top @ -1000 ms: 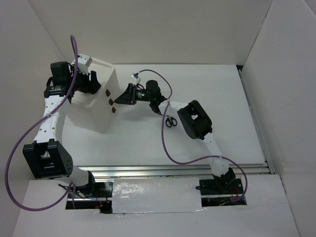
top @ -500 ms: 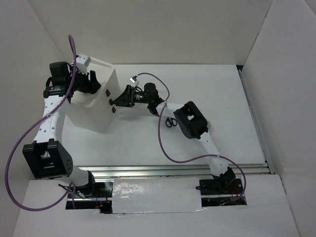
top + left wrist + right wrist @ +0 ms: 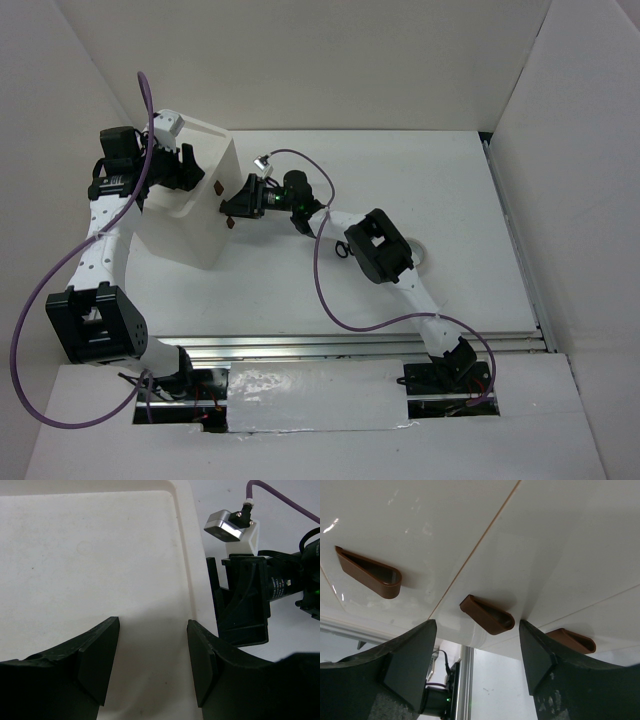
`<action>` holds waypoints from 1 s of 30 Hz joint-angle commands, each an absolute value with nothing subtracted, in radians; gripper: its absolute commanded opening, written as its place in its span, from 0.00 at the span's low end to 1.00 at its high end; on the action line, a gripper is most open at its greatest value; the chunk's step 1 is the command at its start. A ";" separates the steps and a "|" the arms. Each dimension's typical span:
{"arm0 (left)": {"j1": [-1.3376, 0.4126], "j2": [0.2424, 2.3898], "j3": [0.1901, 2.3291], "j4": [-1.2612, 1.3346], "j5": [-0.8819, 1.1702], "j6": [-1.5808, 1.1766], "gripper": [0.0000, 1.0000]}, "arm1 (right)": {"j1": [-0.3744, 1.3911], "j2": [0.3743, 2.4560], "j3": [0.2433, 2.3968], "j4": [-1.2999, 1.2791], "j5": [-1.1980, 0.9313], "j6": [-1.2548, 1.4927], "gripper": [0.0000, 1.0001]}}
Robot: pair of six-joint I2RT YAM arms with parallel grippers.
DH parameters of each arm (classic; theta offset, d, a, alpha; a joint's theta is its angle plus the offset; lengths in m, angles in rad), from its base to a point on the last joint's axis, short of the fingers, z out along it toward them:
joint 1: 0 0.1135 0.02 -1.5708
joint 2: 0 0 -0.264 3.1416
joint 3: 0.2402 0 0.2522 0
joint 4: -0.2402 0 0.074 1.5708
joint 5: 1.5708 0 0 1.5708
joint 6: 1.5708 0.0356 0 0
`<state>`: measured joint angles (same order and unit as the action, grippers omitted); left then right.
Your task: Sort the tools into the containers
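From above, we see the white cabinet (image 3: 190,225) standing at the table's (image 3: 450,180) left, its drawer front turned toward the right gripper (image 3: 234,206), which sits just beside that face. Only two red-brown handles show here; the gripper covers the space between them.

The right wrist view gives us what the overhead cannot. There are three handles in a row running upper left to lower right: the first handle (image 3: 370,573), the middle handle (image 3: 487,615) and the third handle (image 3: 572,639). Each is a long flat loop, and thin seams mark the shut drawers. The right gripper (image 3: 477,657) is spread wide and grips nothing, with the middle handle lined up between its fingers and apart from them.

The left wrist view shows the left gripper (image 3: 152,662) over the cabinet's bare top (image 3: 90,555), its fingers parted and empty.

To the cabinet's right, beyond the right gripper, the black-handled scissors (image 3: 341,251) peek from under the right arm; their direction we cannot tell. Farther right, a faint ring appears to be the white tape roll (image 3: 419,257).
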<state>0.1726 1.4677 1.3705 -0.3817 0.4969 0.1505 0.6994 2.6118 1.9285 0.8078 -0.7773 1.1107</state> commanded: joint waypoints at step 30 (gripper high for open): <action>0.170 1.494 1.275 -0.612 0.290 0.037 0.73 | 0.646 2.421 1.731 0.887 -0.778 1.065 0.00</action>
